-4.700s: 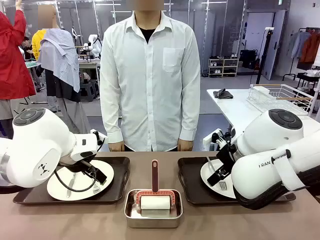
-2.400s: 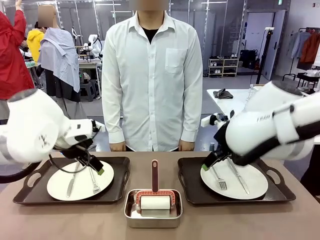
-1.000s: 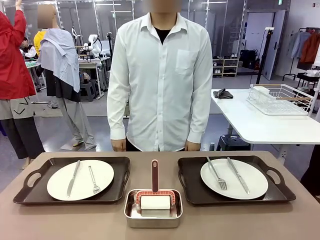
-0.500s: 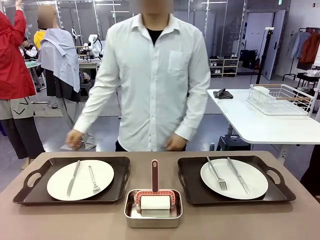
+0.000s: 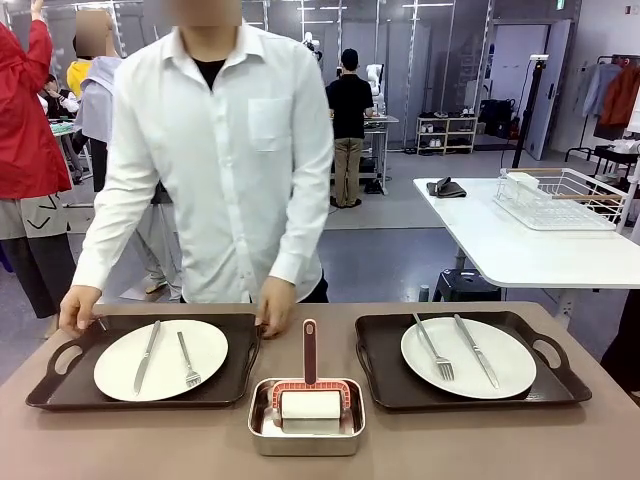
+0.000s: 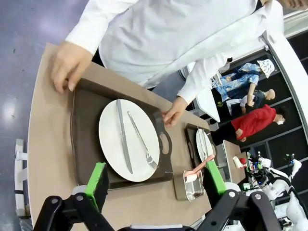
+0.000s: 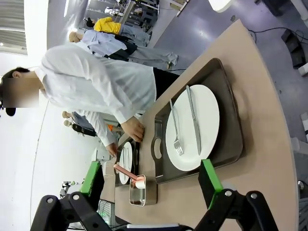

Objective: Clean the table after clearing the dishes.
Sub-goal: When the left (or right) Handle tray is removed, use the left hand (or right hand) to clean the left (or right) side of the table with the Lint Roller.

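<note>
Both left hand (image 6: 156,175) and right hand (image 7: 149,175) gape empty; the person (image 5: 220,150) has shifted over, gripping the left tray (image 5: 70,378)

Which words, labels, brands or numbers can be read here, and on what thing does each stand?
No text can be read.
The left plate, left tray, right plate, right tray, steel pan and table show no print; things far behind are too small to tell.
</note>
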`<state>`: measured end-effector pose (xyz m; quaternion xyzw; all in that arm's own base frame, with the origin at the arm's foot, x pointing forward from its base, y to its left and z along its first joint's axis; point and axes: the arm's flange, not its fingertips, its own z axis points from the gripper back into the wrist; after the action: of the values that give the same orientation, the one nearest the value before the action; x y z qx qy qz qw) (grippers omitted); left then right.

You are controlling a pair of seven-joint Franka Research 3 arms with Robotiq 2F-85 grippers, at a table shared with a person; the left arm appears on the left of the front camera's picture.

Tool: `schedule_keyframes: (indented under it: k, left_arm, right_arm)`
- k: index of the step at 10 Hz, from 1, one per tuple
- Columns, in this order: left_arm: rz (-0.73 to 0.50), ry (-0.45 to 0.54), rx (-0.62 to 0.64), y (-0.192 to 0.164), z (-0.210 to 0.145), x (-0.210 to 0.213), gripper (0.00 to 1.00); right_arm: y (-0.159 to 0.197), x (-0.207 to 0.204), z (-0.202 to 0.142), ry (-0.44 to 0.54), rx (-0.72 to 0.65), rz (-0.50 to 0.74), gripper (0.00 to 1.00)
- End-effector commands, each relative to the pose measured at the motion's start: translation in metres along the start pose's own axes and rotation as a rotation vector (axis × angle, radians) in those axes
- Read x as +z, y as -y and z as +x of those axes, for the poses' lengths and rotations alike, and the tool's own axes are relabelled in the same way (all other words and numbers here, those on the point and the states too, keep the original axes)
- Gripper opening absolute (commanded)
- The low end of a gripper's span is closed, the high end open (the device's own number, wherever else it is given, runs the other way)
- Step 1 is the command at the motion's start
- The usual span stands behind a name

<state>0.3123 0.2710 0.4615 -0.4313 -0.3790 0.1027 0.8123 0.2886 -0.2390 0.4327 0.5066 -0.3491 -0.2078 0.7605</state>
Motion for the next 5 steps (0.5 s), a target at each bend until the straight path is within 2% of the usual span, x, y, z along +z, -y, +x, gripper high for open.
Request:
schedule_keyframes:
  k: [1,5]
  left_arm:
    - [-0.018,0.006,-0.004,0.0001,0.0005,0.0019,1.0]
    - [-0.018,0.006,-0.004,0.0001,0.0005,0.0019,1.0]
  right_arm:
    - [-0.0022,0.0009,-0.0002,0.004,-0.001,0.014,1.0]
    - [-0.0022,0.0009,-0.0002,0.004,-0.001,0.014,1.0]
